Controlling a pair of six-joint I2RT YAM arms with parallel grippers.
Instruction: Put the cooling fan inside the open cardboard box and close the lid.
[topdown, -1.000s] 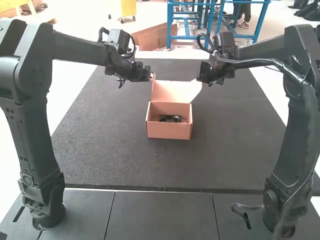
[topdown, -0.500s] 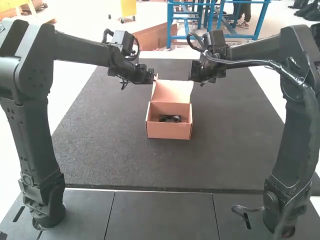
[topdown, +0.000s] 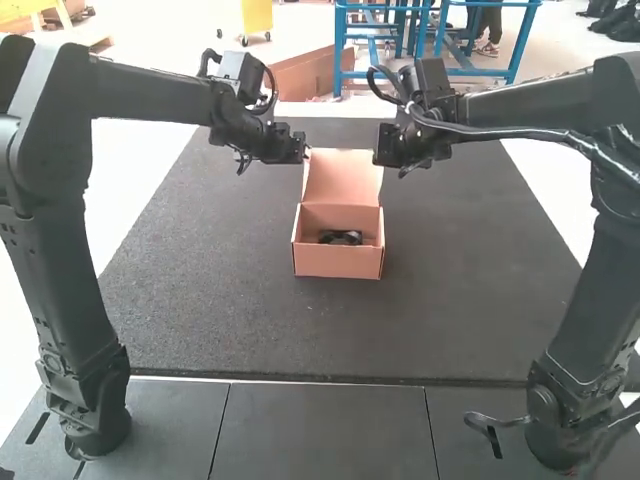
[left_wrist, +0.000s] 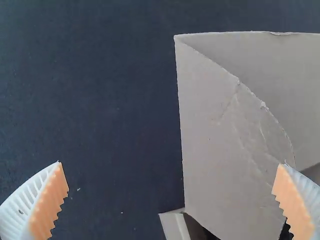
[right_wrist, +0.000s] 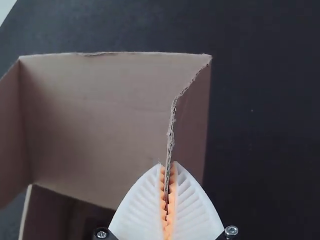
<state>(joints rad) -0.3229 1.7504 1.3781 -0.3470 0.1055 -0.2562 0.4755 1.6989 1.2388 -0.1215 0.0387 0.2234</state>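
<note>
A brown cardboard box stands open on the mat's middle, and the black cooling fan lies inside it. The lid rises upright from the box's far edge. My left gripper hovers at the lid's left corner; in the left wrist view it is open, with the lid's side flap standing between its orange pads. My right gripper is at the lid's right corner; in the right wrist view it is shut on the edge of the lid's right side flap.
A dark mat covers the table around the box, with bare floor-like surface on its left, right and far sides. Beyond the mat's far edge sits another cardboard box.
My right gripper has moved left with the lid's right flap, folding it inward and bringing the lid more upright. The left gripper has stayed near the lid's left corner.
</note>
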